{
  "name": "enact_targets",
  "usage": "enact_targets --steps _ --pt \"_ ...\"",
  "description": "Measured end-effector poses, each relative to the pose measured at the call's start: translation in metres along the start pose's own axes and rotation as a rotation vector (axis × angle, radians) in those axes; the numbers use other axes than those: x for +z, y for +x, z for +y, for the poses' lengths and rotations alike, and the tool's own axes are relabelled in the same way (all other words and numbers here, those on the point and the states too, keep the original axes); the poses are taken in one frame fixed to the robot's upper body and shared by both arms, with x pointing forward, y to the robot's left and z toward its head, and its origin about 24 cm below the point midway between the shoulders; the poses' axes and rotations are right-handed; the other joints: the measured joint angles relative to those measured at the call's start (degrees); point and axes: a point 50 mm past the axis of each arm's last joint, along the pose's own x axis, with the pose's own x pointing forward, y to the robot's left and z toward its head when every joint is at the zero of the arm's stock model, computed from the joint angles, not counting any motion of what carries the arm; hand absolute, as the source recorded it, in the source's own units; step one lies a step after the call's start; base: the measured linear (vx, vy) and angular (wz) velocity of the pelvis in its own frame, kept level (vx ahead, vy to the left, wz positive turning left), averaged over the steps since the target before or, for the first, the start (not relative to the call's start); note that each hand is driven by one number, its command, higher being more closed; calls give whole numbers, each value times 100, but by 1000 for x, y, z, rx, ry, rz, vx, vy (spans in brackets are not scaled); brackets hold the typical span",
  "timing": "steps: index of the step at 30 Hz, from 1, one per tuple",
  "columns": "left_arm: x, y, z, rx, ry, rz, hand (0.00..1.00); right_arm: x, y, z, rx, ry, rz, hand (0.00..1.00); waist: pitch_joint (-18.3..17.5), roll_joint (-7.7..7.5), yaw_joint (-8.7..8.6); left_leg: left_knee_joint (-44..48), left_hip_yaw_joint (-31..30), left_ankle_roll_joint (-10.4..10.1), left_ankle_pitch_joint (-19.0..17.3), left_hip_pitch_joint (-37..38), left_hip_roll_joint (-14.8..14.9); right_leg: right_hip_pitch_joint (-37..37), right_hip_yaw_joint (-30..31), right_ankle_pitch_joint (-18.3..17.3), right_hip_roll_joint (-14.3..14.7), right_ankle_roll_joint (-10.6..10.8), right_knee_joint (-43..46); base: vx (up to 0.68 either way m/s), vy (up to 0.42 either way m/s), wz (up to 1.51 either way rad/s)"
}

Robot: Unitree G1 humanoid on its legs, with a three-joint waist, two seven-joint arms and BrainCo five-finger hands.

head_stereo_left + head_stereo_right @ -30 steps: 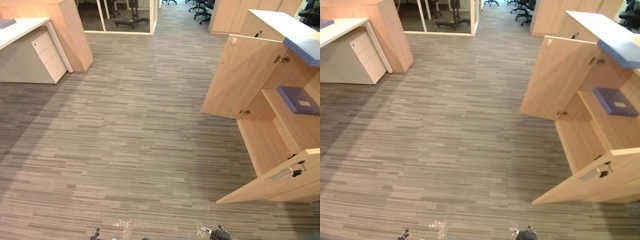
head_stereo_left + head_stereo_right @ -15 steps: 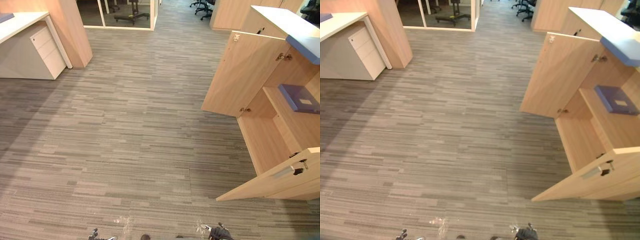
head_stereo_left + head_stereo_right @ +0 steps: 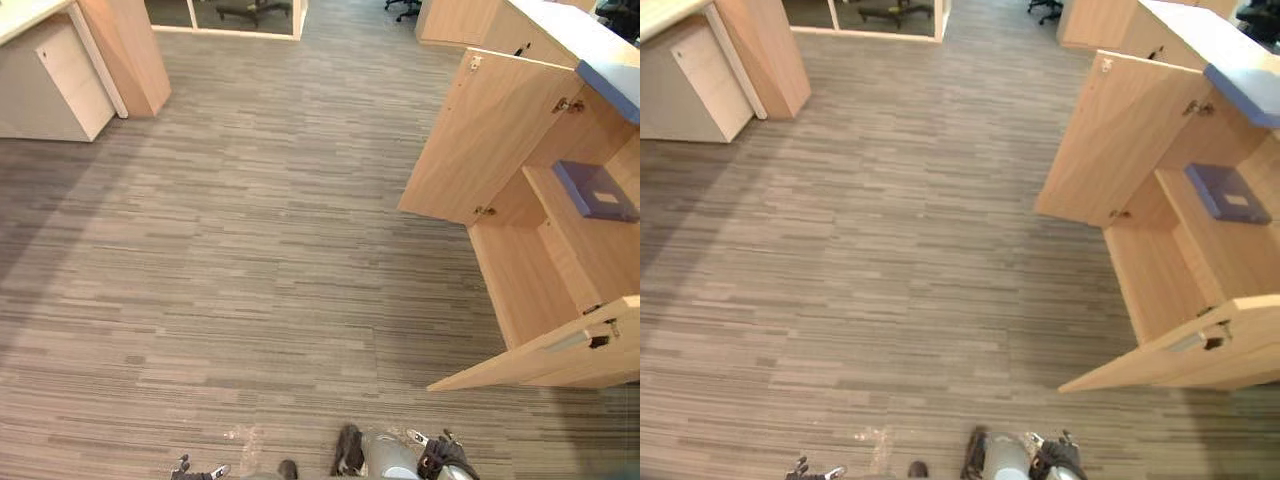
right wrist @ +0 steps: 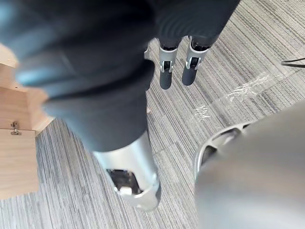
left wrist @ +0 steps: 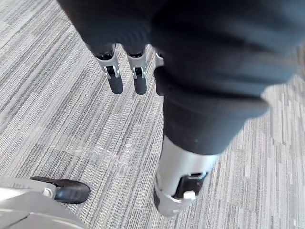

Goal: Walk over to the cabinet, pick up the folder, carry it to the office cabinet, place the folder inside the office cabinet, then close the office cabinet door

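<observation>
Grey streaky carpet is spreading wide, and a blue folder is sitting inside the pale wooden cabinet.

Bright, even indoor light from overhead, a broad soft shadow over the carpet at the frame's left, office cabinet interior mildly shaded at right, small glints low centre.

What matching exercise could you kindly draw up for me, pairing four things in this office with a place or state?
1. folder
2. near cabinet door
3. drawer unit
4. left hand

A. under the desk
B. over the carpet, fingers straight
C. lying on the cabinet shelf
D. swung open

Pairs: 1-C, 2-D, 3-A, 4-B
</observation>
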Motion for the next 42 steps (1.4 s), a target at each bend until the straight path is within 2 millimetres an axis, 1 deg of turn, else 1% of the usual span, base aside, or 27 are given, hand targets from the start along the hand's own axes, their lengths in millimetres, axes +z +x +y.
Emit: enact_targets --steps 2,3,5,8,9,10,11,12,13,15,17,19,21,22,23,25,26,28,32,35,36,37,38,39,40,41,42 --pt "0 0 2 8 -2 3 0 -5 -1 -3 -23 43 16 0 -19 -60 -4 119 -204 -84 -265 61 1 79 -15 407 -88 -344 -352 305 -236 71" --pt "-2 -1 -2 2 -5 10 0 -5 -1 -6 -38 56 19 0 -52 22 -12 156 -313 -235 -431 179 190 247 -163 556 26 -526 -276 500 -342 56" --pt "-6 -3 -6 -10 1 19 0 -3 0 -10 -46 50 14 0 -137 184 -13 344 -256 -460 -619 193 523 343 -378 202 282 -594 -195 484 -296 39" --pt "-6 -3 -5 -22 20 17 0 -7 -1 -12 -53 64 25 0 -153 210 -48 1347 -5 -747 -985 79 847 919 -678 -69 539 -770 -351 501 -265 39" --pt "-2 -3 -7 -26 10 0 0 -8 -2 -12 -53 65 22 0 -167 220 -68 2011 26 -872 -1066 -129 896 1147 -764 -111 574 -790 -443 558 -196 41" --pt "9 -4 -13 -37 -27 -45 0 -4 -2 -11 -42 71 3 0 -173 268 -43 3612 98 -911 -1036 -708 992 1492 -773 -129 661 -807 -656 550 -153 25" --pt "12 -4 -15 -37 -51 -56 0 -1 -1 -9 -34 73 -9 0 -180 317 -28 4321 161 -978 -914 -973 1086 1622 -757 -146 710 -833 -724 437 -71 -5" --pt "16 -5 -17 -34 -97 -68 0 6 -1 -7 -20 71 -35 0 -202 412 17 5736 300 -1125 -704 -1507 1301 1877 -645 -217 822 -847 -875 387 13 -47" --pt "18 -5 -18 -28 -131 -70 0 10 0 0 -2 65 -44 0 -198 430 73 6626 564 -1014 -740 -1852 1529 2127 -456 -251 889 -845 -994 371 32 -61" --pt "21 -5 -19 -22 -166 -76 0 12 -1 11 23 71 -42 0 -177 396 178 7038 905 -732 -903 -2141 1712 2432 -199 -253 868 -844 -1145 311 62 -66" --pt "24 -5 -20 -16 -195 -90 0 12 -1 18 47 44 -39 0 -161 368 310 6728 1057 -428 -1111 -2624 1684 2753 94 -287 684 -727 -1380 315 168 -71" --pt "22 -5 -16 5 -212 -84 0 11 -1 22 54 38 -21 0 -133 346 369 5725 1095 -444 -1229 -2877 1639 2928 230 -299 426 -673 -1407 244 233 -60" --pt "17 -5 -11 29 -218 -70 0 10 -1 21 49 36 -18 0 -101 246 409 4056 975 -565 -1039 -2924 1411 3139 325 -412 0 -314 -1430 328 365 -38" --pt "11 -7 -9 37 -218 -52 0 10 0 18 43 32 -20 0 -106 253 401 2837 779 -610 -448 -2901 1319 3276 347 -531 -218 -28 -1475 368 412 -22" --pt "4 -7 -7 51 -215 -23 0 7 0 16 37 27 -7 0 -117 227 423 2579 883 -714 552 -2695 1174 3460 354 -587 -382 115 -1502 420 439 -11" --pt "6 -5 -2 74 -211 -24 0 -1 -3 28 73 -3 21 0 -167 38 414 2562 960 -587 350 -2720 977 3380 463 -363 -489 -6 -1550 377 365 3" --pt "7 -4 -2 78 -212 -24 0 -2 -3 30 83 -13 25 0 -162 28 452 2663 963 -558 244 -2731 968 3324 496 -136 -466 -22 -1580 305 296 -14" --pt "-5 -6 3 108 -228 31 0 -4 -3 30 75 -4 45 0 -236 -10 531 2981 1119 -423 7 -2611 931 3436 728 461 -620 300 -1663 297 286 -28" --pt "-16 -6 11 131 -211 72 0 -10 -3 27 72 -47 67 0 -502 -68 567 2695 1133 -387 -15 -2298 638 3361 1075 1154 -945 324 -1719 245 141 -40" --pt "-24 -9 13 132 -191 96 0 -13 0 11 55 -131 87 0 -675 -23 603 2195 1179 -294 -92 -1855 273 2746 1451 1188 -1374 332 -636 179 144 -55" --pt "-30 -12 14 135 -184 109 0 -12 1 2 39 -153 88 0 -687 -4 587 1819 1164 -222 -171 -1506 59 2273 1643 1199 -1611 316 291 127 210 -37" --pt "-31 -12 17 137 -167 109 0 -12 2 -7 18 -159 89 0 -644 -59 504 1622 1192 -120 -211 -1234 -189 1879 1755 1403 -1918 29 1198 128 208 -21" --pt "-32 -12 17 132 -154 114 0 -12 3 -12 5 -163 90 0 -631 -42 449 1570 1188 -50 -255 -1107 -281 1725 1750 1632 -2037 -287 1604 161 231 4" --pt "-37 -14 18 131 -144 127 0 -11 3 -18 -8 -168 89 0 -593 49 332 1488 1221 56 -328 -864 -371 1460 1734 1865 -2217 -675 2341 127 148 0" --pt "-38 -14 19 135 -142 133 0 -6 4 -15 -4 -167 57 0 -529 32 264 1430 1234 99 -363 -688 -380 1212 1694 1558 -2220 -679 2929 149 158 -9" --pt "-39 -14 20 135 -134 140 0 0 4 -11 8 -171 32 0 -520 69 198 1294 1232 112 -374 -475 -342 931 1390 963 -2096 -602 3418 114 107 -12" --pt "-40 -14 19 133 -131 141 0 0 4 -9 13 -172 26 0 -514 73 196 1216 1233 113 -374 -378 -314 810 1148 661 -2012 -507 3545 133 78 -9"
